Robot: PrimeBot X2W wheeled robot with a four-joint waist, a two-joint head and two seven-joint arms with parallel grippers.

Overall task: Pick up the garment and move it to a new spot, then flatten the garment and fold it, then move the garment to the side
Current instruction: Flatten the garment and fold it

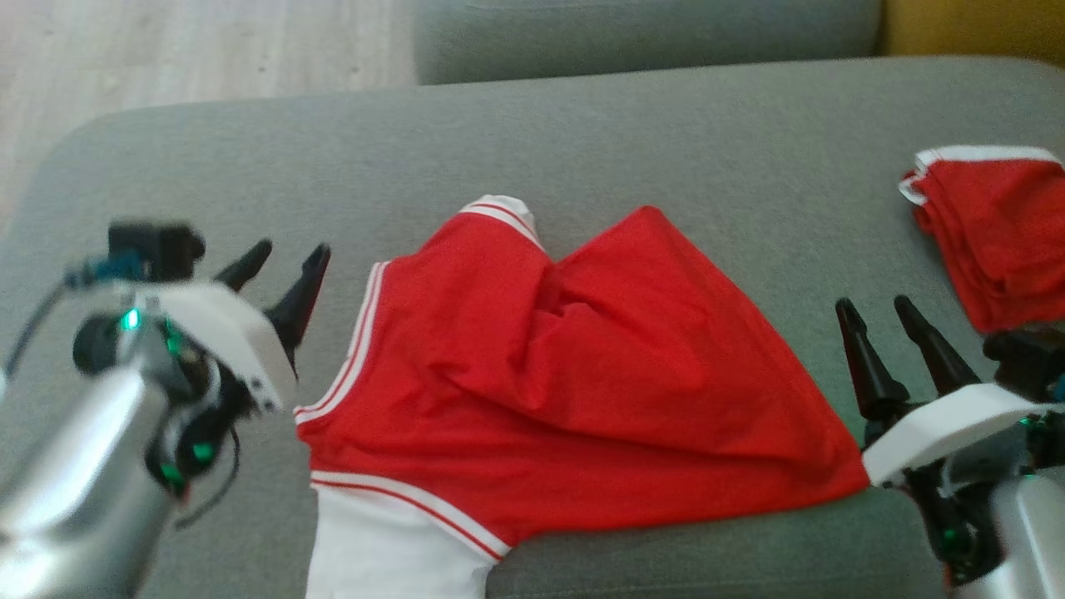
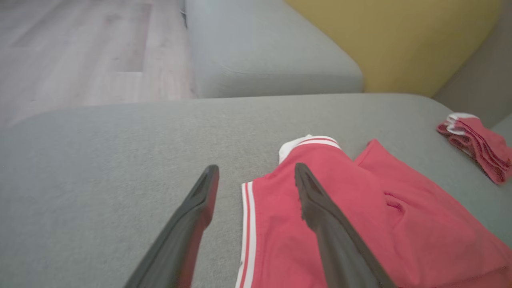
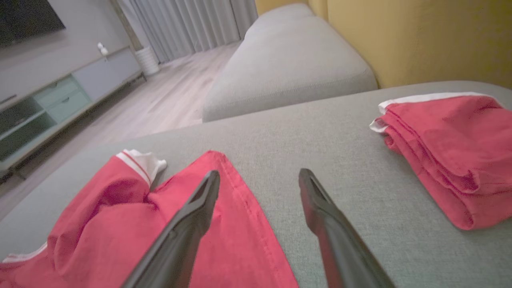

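The garment (image 1: 582, 358) lies rumpled in the middle of a wide grey sofa cushion (image 1: 582, 141), red side up, with a deep crease running down its centre and one red flap rising to a point toward the far side. A white sleeve (image 1: 383, 541) with red-striped trim hangs toward the near edge of the cushion, and a second white cuff (image 1: 499, 212) peeks out at the far side of the cloth. The left jaws stand released and hold nothing, their dark fingers (image 1: 304, 291) just beside the striped edge on the garment's left; in the left wrist view one finger (image 2: 320, 208) crosses over the red cloth (image 2: 360, 208) and the other sits over bare cushion, though contact cannot be judged. The right jaws are likewise spread wide and empty, their fingers (image 1: 861, 358) close by the garment's right corner; in the right wrist view one finger (image 3: 192, 216) overlaps the hemmed edge (image 3: 100, 224). A folded red cloth stack (image 1: 998, 241) with a white edge rests well apart at the cushion's right side. A second grey cushion (image 1: 649, 33) and pale wood floor (image 1: 166, 50) lie beyond
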